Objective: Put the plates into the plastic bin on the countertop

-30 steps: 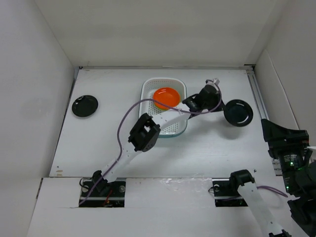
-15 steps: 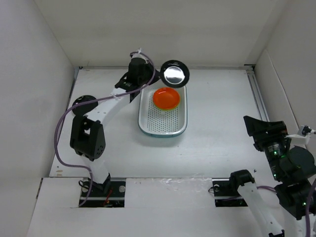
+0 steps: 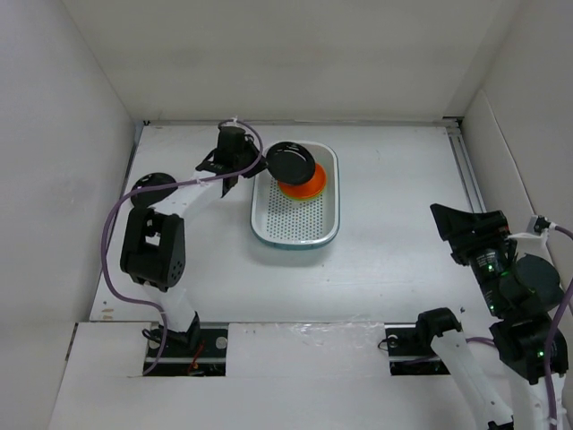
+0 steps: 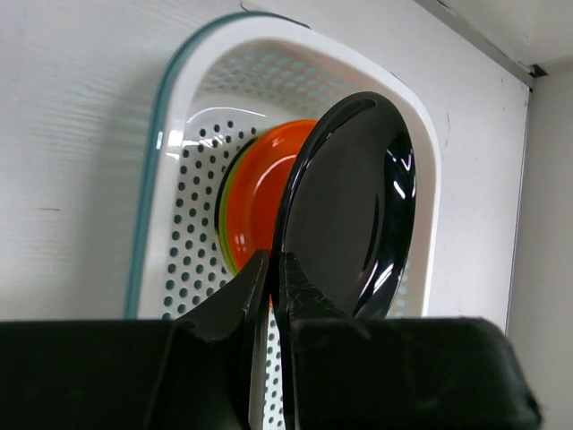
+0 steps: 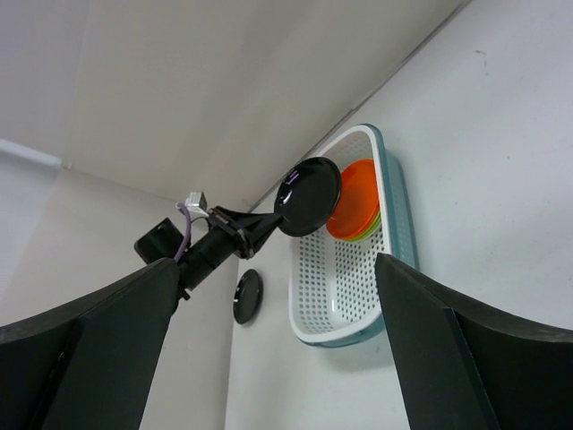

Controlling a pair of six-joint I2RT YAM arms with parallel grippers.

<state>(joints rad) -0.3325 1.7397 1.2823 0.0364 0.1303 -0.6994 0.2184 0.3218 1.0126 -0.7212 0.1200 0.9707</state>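
Note:
My left gripper (image 3: pixel 261 167) is shut on the rim of a black plate (image 3: pixel 291 163) and holds it tilted just above the orange plate (image 3: pixel 309 184) at the far end of the white plastic bin (image 3: pixel 295 231). In the left wrist view the jaws (image 4: pixel 273 269) pinch the black plate (image 4: pixel 349 206), with the orange plate (image 4: pixel 255 202) and a lime green edge (image 4: pixel 224 228) behind it in the bin (image 4: pixel 161 152). A second black plate (image 3: pixel 149 190) lies on the countertop (image 3: pixel 394 197) at the left. My right gripper (image 3: pixel 452 228) is open and empty, raised at the right.
White walls enclose the countertop on three sides. The right wrist view shows the bin (image 5: pixel 349 296), the held black plate (image 5: pixel 309 197) and the loose black plate (image 5: pixel 247 296) from afar. The left arm's purple cable loops near the left wall.
My left gripper carried the black plate from the right of the bin round to its far end, then lowered it over the orange plate. My right arm turned slightly towards the bin.

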